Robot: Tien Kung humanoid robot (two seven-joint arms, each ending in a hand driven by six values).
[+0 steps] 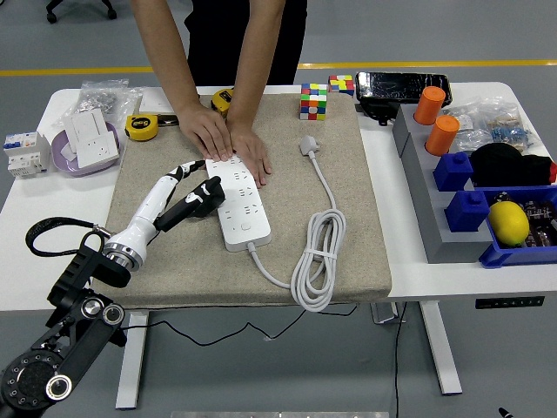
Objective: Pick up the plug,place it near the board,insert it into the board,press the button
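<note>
left hand [193, 193] at board [238, 199] left edge, person's hands [228, 144] pinning far end

Showing glossy white plastic on the board [238, 202], matt woven beige cloth on the mat [348, 235], smooth white finish on the tabletop [409, 261].

White table [409, 261] carries a beige fabric mat [357, 200] across its middle. On the left bare top: a purple bowl [65, 161], a white breaker block [23, 152], a yellow tape measure [139, 127]. Right side: a grey riser [435, 218] and a blue plastic bin [505, 252].
</note>
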